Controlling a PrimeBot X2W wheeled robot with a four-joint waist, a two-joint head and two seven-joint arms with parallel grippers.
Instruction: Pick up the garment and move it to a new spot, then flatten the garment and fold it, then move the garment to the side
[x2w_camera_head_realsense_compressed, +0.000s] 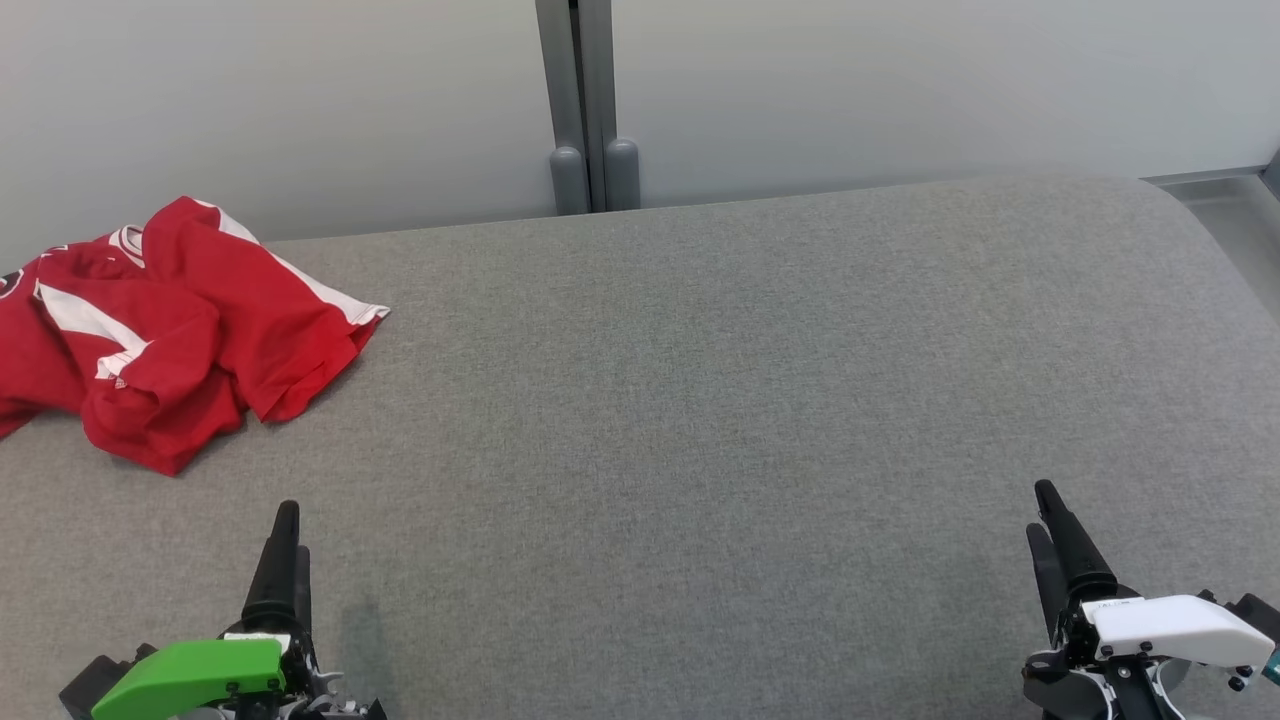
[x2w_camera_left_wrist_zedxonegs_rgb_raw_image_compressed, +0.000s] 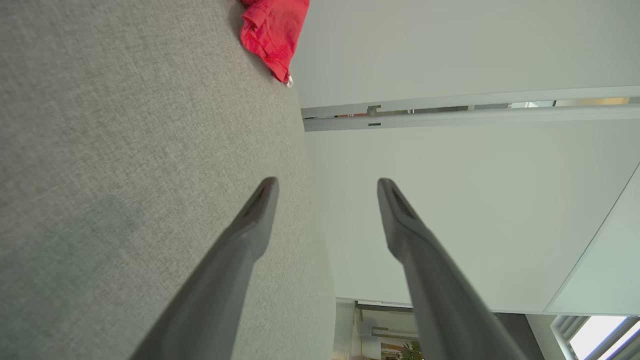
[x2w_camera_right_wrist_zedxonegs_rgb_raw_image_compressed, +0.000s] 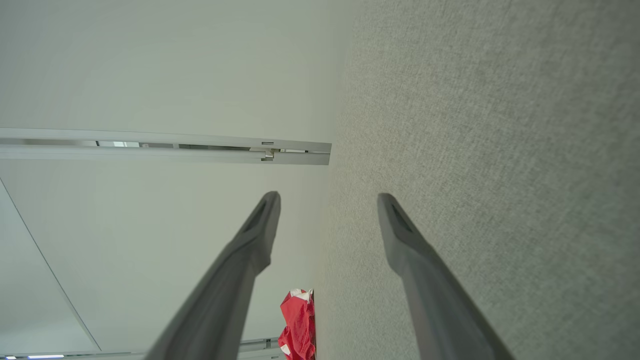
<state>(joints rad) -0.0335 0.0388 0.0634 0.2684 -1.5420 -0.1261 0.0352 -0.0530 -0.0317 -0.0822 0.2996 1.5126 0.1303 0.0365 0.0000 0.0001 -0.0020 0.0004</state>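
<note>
Head view: the left tool (x2w_camera_head_realsense_compressed: 290, 525), on the arm with the green cover (x2w_camera_head_realsense_compressed: 190, 675), and the right tool (x2w_camera_head_realsense_compressed: 1042, 508), on the arm with the white cover (x2w_camera_head_realsense_compressed: 1175, 620), sat low at the near corners of the grey fabric-covered bench (x2w_camera_head_realsense_compressed: 700, 400), fingers (x2w_camera_head_realsense_compressed: 278, 570) pointing away from the robot. The wrist views showed each tool released, its two dark fingers spread apart with nothing between them. This was judged a ready stance, with the first step, the pick-up, not yet begun. The red fabric garment with white trim (x2w_camera_head_realsense_compressed: 170, 330) lay at the far left of the bench, close to the pale wall panel (x2w_camera_head_realsense_compressed: 900, 90) behind it. It was well apart from both tools and nearer the left tool than the right, and part of it ran beyond the left edge of the head view. It was bunched rather than spread: layers were heaped over one another in soft ridges, white stripes showed along one hem and across a fold, and what appeared to be a collar lay towards the back. No sleeve could be traced with confidence. Such a heap would probably sag and unfurl unevenly when lifted. The left tool seemed the better placed to reach it, and the wide bare middle of the bench offered room for flattening and folding. A grey vertical post (x2w_camera_head_realsense_compressed: 585, 100) divided the wall behind.
</note>
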